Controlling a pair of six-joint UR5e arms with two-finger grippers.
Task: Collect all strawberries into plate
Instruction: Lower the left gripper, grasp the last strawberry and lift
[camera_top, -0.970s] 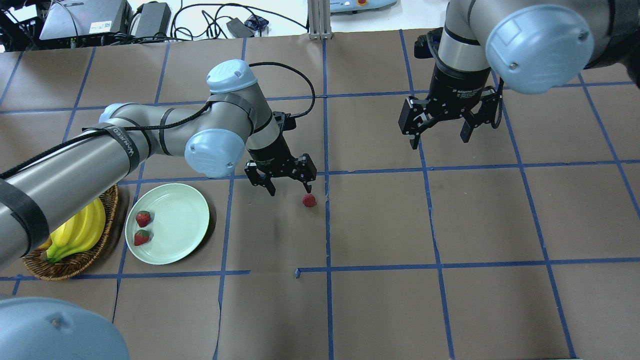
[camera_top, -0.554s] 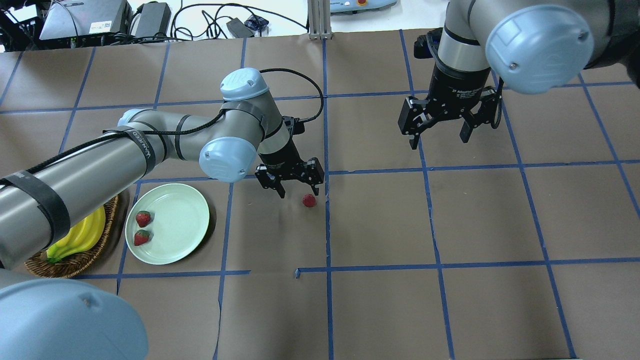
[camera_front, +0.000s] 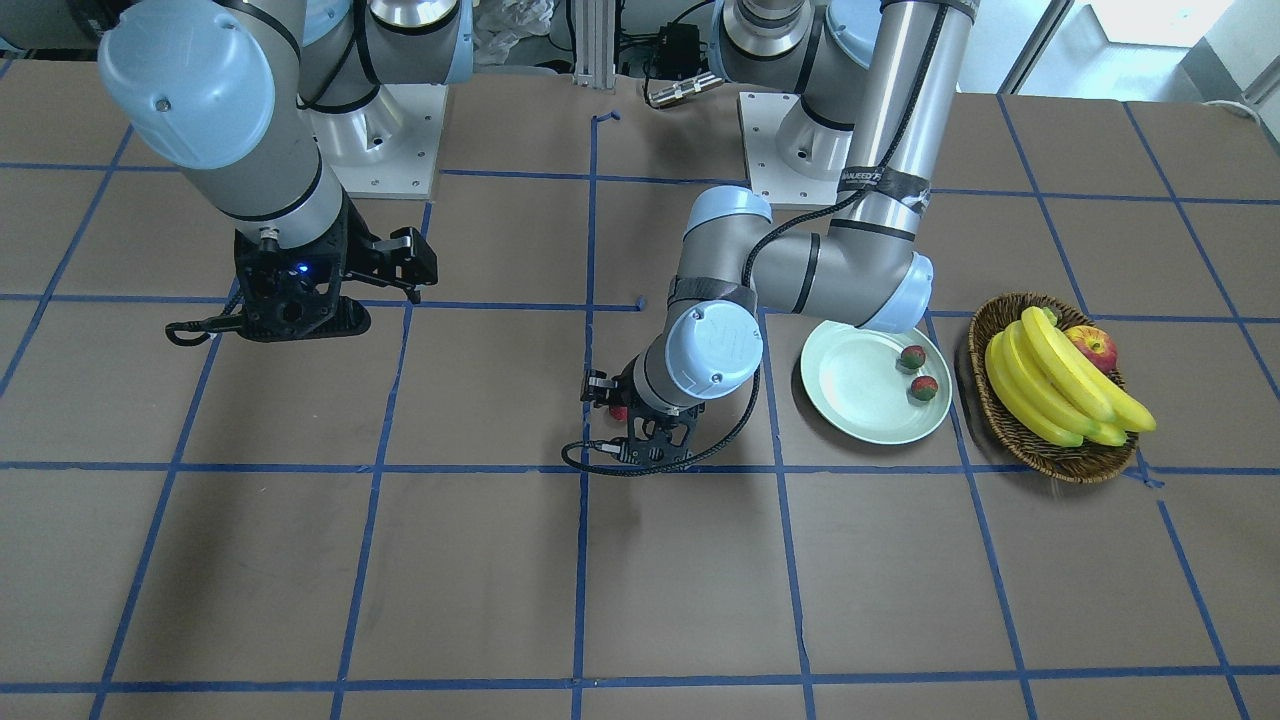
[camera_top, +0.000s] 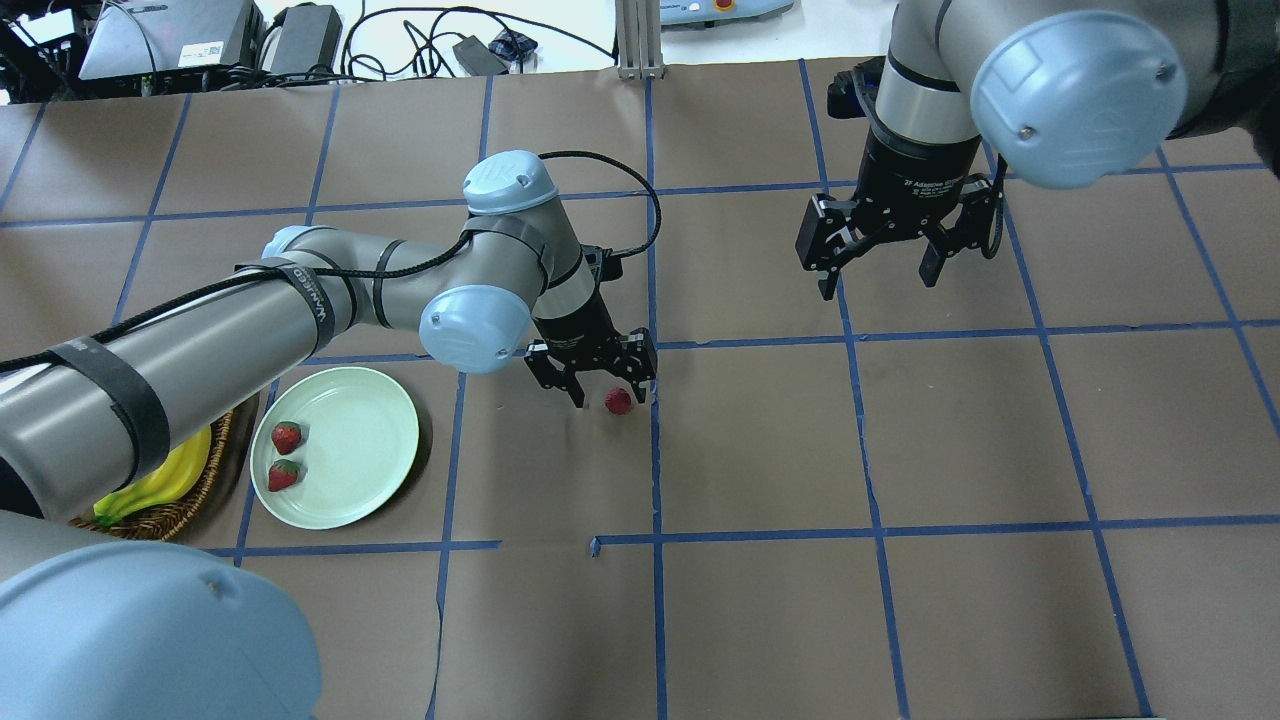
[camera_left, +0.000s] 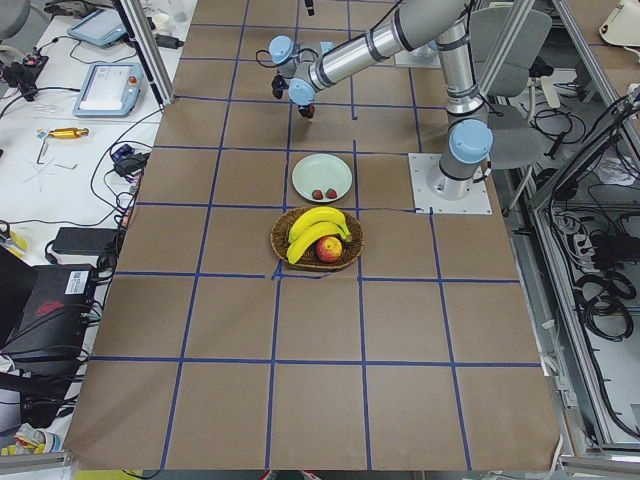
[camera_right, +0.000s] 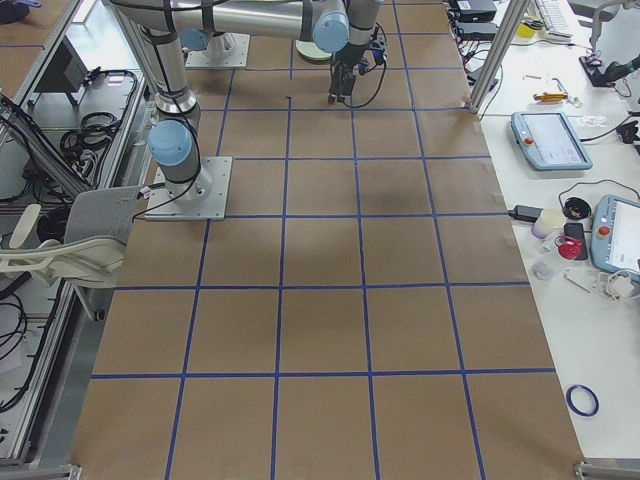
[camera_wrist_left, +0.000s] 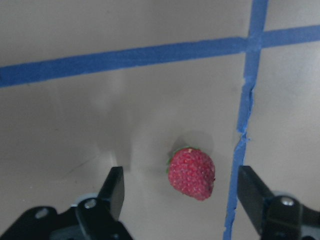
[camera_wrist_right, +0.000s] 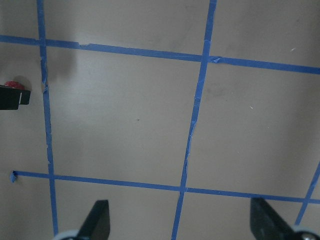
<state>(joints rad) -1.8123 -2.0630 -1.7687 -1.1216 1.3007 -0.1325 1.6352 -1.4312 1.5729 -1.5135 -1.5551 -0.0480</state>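
Centre of the overhead frame: left gripper (camera_top: 609, 393) open, fingers either side of the loose strawberry (camera_top: 619, 401) on the brown paper, no contact.

Front-facing: plate (camera_front: 850, 410), right of centre, holds two strawberries (camera_front: 912, 357) near its right rim. The basket (camera_front: 1050, 462) just right of it holds bananas (camera_front: 1055, 380) and an apple (camera_front: 1092, 347). Overhead: right gripper (camera_top: 879, 282), upper right, fingers spread wide with nothing between them. White print on its body is illegible, and the lettering on the left forearm strap is too small to read. Exterior left: plate upper centre, basket just below it. Exterior right: both arms at the top edge, berries too small to make out. Left wrist: loose strawberry lower centre, a gap to each finger, blue tape (camera_wrist_left: 243, 125) just to its right. Right wrist: fingers wide apart over taped paper.
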